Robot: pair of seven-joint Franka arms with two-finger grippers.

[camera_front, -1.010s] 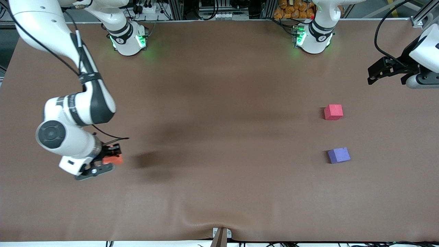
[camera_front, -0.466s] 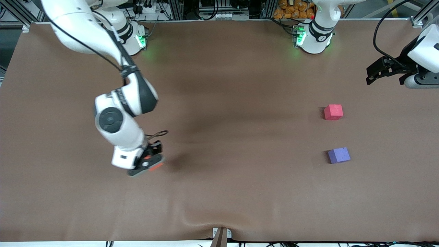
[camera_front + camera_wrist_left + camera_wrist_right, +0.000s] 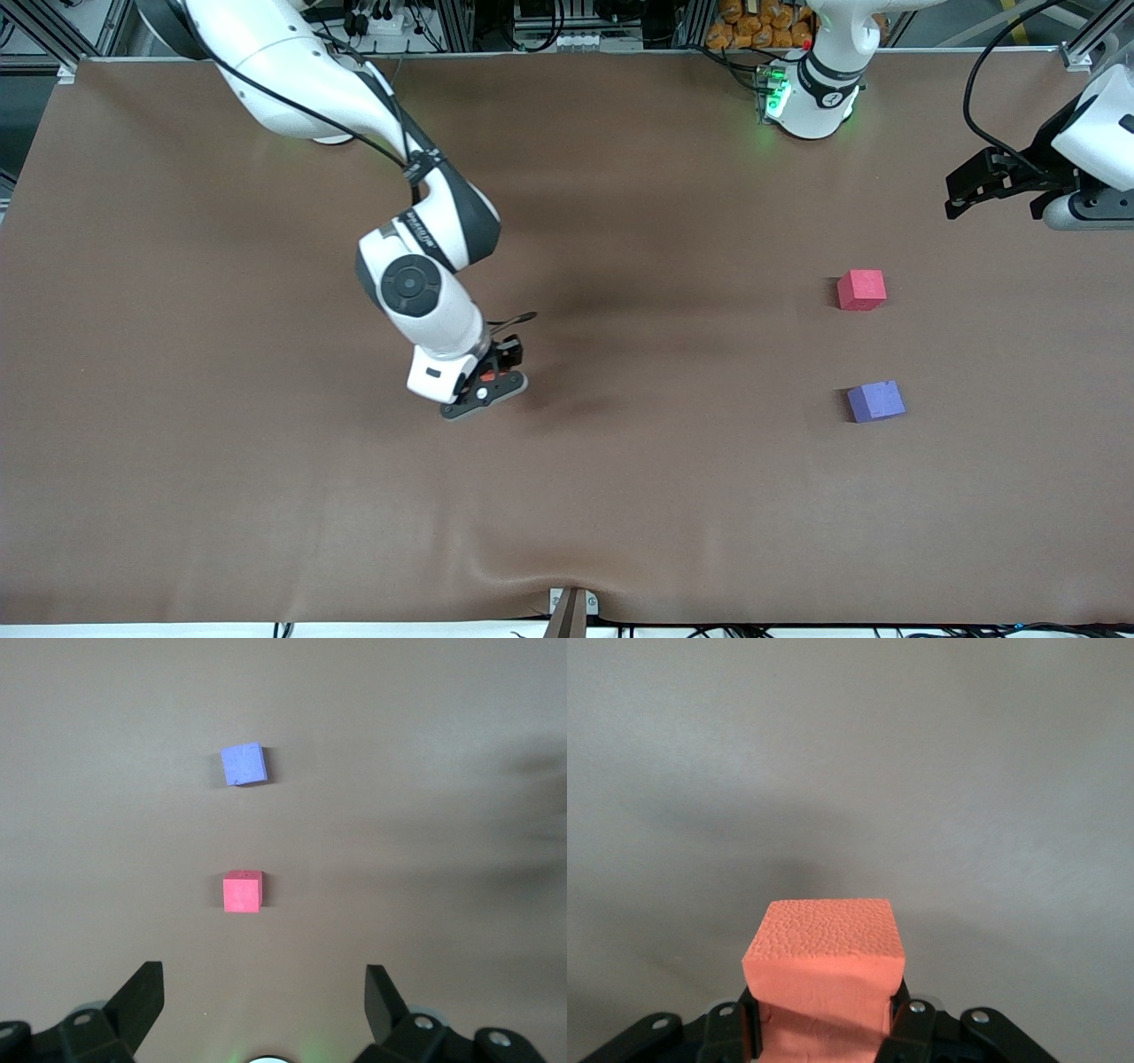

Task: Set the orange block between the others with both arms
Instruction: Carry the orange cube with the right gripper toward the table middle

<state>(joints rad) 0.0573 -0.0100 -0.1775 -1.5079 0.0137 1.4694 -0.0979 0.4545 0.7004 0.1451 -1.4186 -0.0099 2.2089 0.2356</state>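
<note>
The orange block (image 3: 824, 961) is clamped between the fingers of my right gripper (image 3: 824, 1032), which is shut on it. In the front view only a sliver of the orange block (image 3: 488, 377) shows under the right gripper (image 3: 485, 383), held just over the middle of the table. The pinkish-red cube (image 3: 861, 289) and the purple cube (image 3: 875, 400) lie apart toward the left arm's end, the purple one nearer the front camera. The left wrist view shows the pinkish-red cube (image 3: 242, 891) and purple cube (image 3: 243, 764) ahead of my open, empty left gripper (image 3: 262, 985). The left gripper (image 3: 957, 195) waits over the table's edge.
A brown mat (image 3: 620, 496) covers the table, with a small bulge at its front edge by a clamp (image 3: 571, 607). A bare gap of mat (image 3: 868, 347) separates the two cubes. The arm bases (image 3: 811, 97) stand along the back.
My right arm has swung the orange block from the right arm's end of the table toward the middle. The left arm and both cubes have stayed put.
</note>
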